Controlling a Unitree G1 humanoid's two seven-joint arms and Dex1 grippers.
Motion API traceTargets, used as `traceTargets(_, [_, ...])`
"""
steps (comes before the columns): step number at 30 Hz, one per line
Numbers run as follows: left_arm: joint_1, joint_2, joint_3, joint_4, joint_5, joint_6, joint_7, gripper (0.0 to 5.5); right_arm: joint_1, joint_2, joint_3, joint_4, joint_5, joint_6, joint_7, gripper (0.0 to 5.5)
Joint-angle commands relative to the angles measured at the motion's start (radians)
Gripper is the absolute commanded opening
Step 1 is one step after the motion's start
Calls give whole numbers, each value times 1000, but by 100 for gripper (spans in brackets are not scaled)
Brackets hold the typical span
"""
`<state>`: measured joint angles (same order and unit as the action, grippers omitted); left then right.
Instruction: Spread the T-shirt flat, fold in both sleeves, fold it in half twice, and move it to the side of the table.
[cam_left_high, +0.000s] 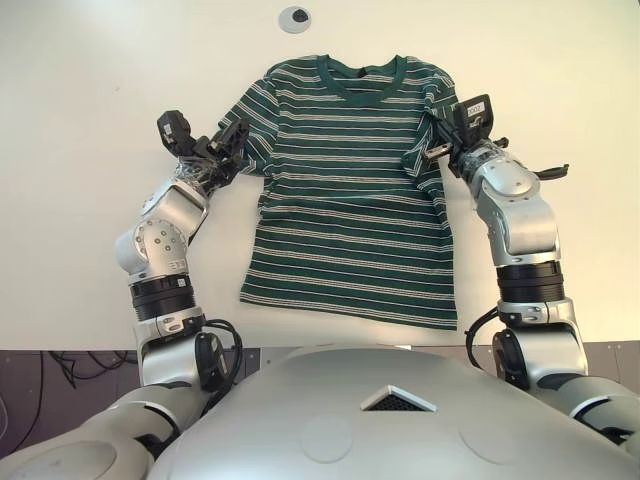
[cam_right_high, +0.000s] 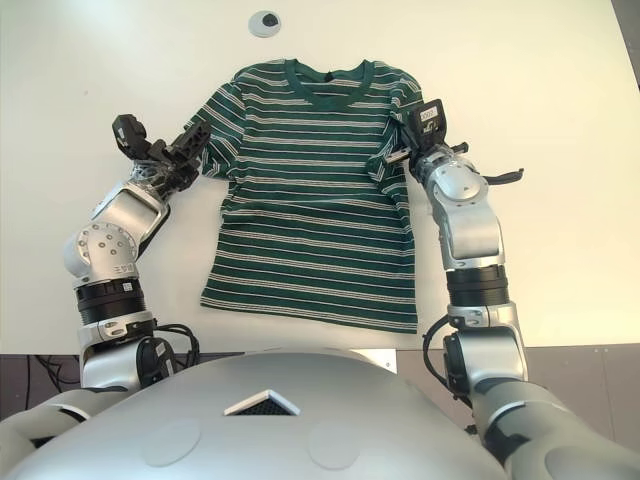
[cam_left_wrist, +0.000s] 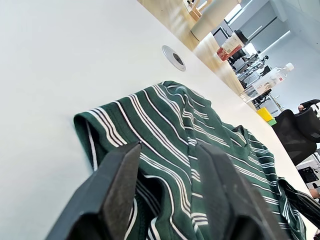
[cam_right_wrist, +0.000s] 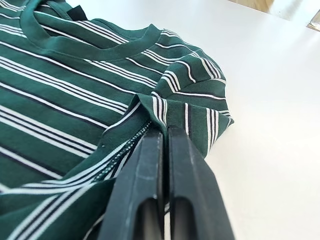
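A dark green T-shirt (cam_left_high: 350, 220) with white stripes lies face up on the white table (cam_left_high: 80, 200), collar at the far side. My left gripper (cam_left_high: 232, 140) is at the shirt's left sleeve (cam_left_wrist: 125, 120). It is open, and the sleeve's fabric lies between its two fingers (cam_left_wrist: 120, 175). My right gripper (cam_left_high: 435, 150) is shut on the right sleeve (cam_right_wrist: 195, 100), pinching a fold of it at the fingertips. That sleeve is bunched and turned partly in over the shirt's body.
A round grey grommet (cam_left_high: 295, 17) sits in the table just beyond the collar. Bare tabletop runs left and right of the shirt. The table's front edge (cam_left_high: 90, 348) is close to the hem. Other desks with bottles (cam_left_wrist: 235, 42) stand far behind.
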<state>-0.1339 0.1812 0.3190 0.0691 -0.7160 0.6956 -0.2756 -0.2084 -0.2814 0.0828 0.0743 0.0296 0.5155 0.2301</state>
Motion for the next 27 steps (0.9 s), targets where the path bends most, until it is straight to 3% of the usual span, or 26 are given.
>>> traceTargets(1, [-12,2,-5,-3,9,8,2,198,-15,21,10,6,-23,-5,-21,4])
traceTargets(11, [-13,3,-16,-1,10,12,-3,198,-82,54,109,58,-67,-226,45,4])
traceTargets(19, [-40,14,-28,28,17,13,-18,198,-64,29,130,168,-107,-243,87,4])
traceTargets(27, [-37,11,-26,26,21,15,-20,198,-61,26,43,60,-78,-339,56,116])
